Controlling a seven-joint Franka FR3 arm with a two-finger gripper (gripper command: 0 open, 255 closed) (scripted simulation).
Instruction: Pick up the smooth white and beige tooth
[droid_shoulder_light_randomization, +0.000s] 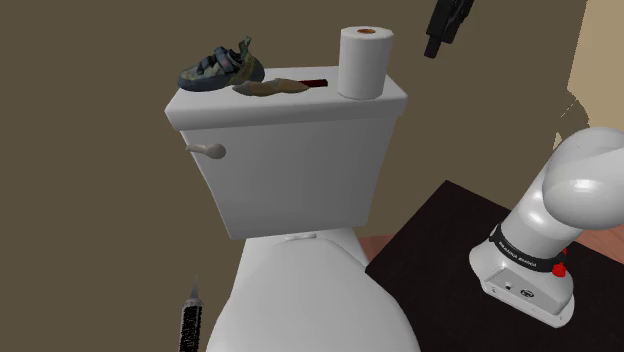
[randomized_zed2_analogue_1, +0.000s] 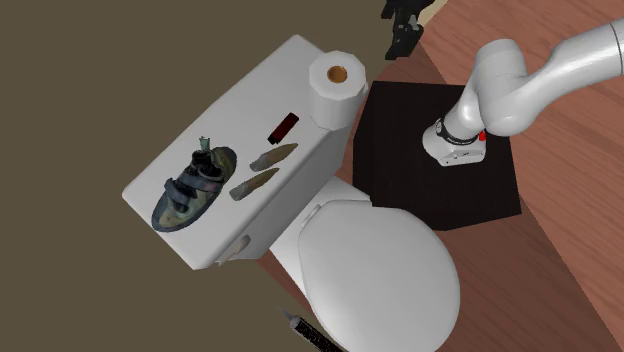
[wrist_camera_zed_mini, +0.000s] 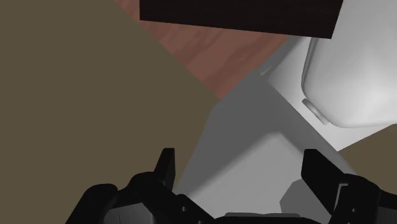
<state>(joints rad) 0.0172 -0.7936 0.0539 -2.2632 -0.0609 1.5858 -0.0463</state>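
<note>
Two long, pointed beige-brown teeth lie side by side on the white toilet tank lid (droid_shoulder_light_randomization: 300, 106) (randomized_zed2_analogue_1: 245, 110): one tooth (randomized_zed2_analogue_1: 273, 157) nearer the paper roll, the other tooth (randomized_zed2_analogue_1: 253, 184) nearer the shoe. In the shoulder view they overlap into one brownish tooth shape (droid_shoulder_light_randomization: 268, 88). My black gripper (droid_shoulder_light_randomization: 433, 45) (randomized_zed2_analogue_1: 397, 45) hangs high in the air beyond the roll end of the tank, well clear of the teeth. In the wrist view the gripper (wrist_camera_zed_mini: 242, 168) is open, with nothing between its fingers (wrist_camera_zed_mini: 167, 167), above the tank's side.
A green-grey climbing shoe (droid_shoulder_light_randomization: 222, 68) (randomized_zed2_analogue_1: 193, 188), a small dark red item (randomized_zed2_analogue_1: 284, 127) and a toilet paper roll (droid_shoulder_light_randomization: 363, 60) (randomized_zed2_analogue_1: 336, 88) share the lid. The closed toilet seat (randomized_zed2_analogue_1: 375, 265) lies below. The black stand (droid_shoulder_light_randomization: 440, 240) (randomized_zed2_analogue_1: 420, 170) sits beside it. A black brush-like thing (droid_shoulder_light_randomization: 192, 320) is on the floor.
</note>
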